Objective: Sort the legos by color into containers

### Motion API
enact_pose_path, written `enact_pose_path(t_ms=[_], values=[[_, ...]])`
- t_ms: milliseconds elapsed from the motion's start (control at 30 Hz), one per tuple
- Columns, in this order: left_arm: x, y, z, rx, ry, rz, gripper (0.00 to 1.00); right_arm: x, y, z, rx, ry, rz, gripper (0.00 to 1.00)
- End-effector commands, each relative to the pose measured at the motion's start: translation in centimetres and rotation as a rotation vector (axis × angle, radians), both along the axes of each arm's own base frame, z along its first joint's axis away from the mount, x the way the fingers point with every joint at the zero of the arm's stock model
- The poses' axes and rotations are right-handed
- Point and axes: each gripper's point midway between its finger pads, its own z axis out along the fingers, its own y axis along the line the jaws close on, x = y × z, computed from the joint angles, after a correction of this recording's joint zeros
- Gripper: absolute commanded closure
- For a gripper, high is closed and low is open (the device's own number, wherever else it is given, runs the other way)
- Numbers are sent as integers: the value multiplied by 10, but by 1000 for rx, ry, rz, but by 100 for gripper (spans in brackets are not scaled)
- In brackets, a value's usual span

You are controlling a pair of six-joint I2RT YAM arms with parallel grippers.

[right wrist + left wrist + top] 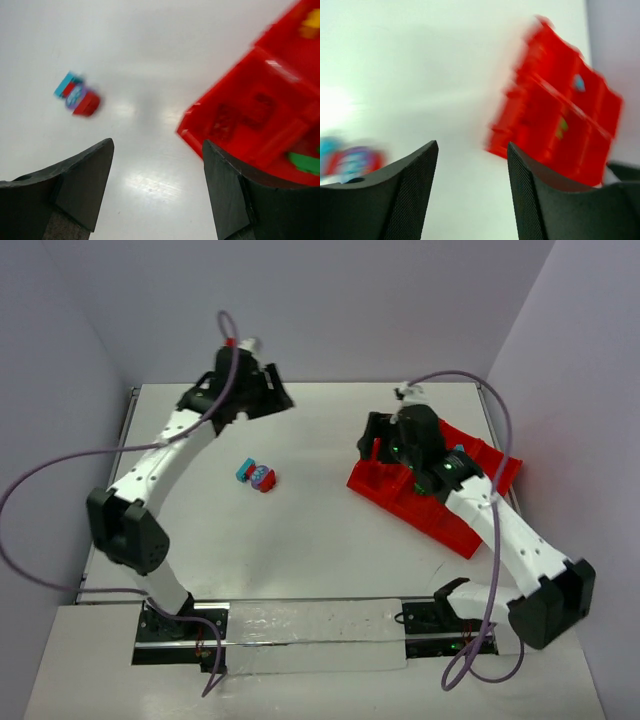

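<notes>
L gripper (472, 145) & R gripper (157, 142) both gape w/ nothing held — loose legos (257, 475) sit clumped, touching, on table (320, 560) well apart from tray (385, 485), so a pinch could grab 2 colours or scatter them.

A white bench (320, 550) sits in a small enclosed corner; its top is smooth and faintly glossy, with soft bright patches of reflected light; a thin dark edge (129, 490) runs down its left side; three plain, pale lilac-grey walls stand close around it: a back wall (320, 300), a left wall (45, 390) and a right wall (590, 380); along the bench's near edge lies a long, narrow, frosted whitish sheet (315, 635), slightly wrinkled; in front of that is a lower pale surface (320, 695).
</notes>
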Motion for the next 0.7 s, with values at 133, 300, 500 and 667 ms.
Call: enact_pose_path(t_ms=[133, 300, 500, 667], values=[[-19, 148, -52, 262, 143, 348, 36, -11, 158, -42, -264, 85, 522, 18], [-27, 183, -69, 259, 208, 442, 36, 1, 217, -76, -288, 175, 609, 17], [-33, 199, -90, 259, 275, 443, 38, 11, 252, -102, -278, 235, 658, 16], [-42, 172, -119, 210, 328, 254, 47, 17, 257, -108, -234, 262, 620, 16]])
